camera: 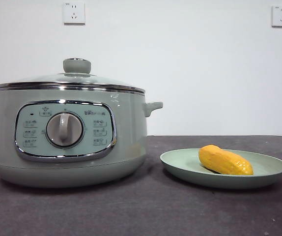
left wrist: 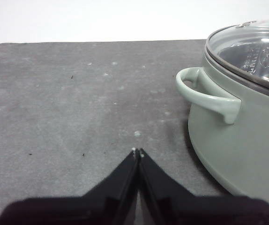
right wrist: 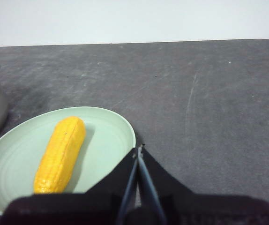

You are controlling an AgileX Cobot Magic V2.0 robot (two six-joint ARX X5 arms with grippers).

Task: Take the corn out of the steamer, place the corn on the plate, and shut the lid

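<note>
We see bare table between the steamer and the plate; above both, nothing blocks an approach from overhead.

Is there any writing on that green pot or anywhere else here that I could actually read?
None can be read.
Steamer control panel: small labels on the buttons around the dial and a short brand mark, all too small and blurred to read.
Lid: faint marks on the glass, illegible.
Plate, corn, wall sockets: no text.

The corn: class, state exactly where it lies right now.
In the front view the corn lies on the plate, right of the closed steamer; the right wrist view shows it apart from the right gripper.
</note>
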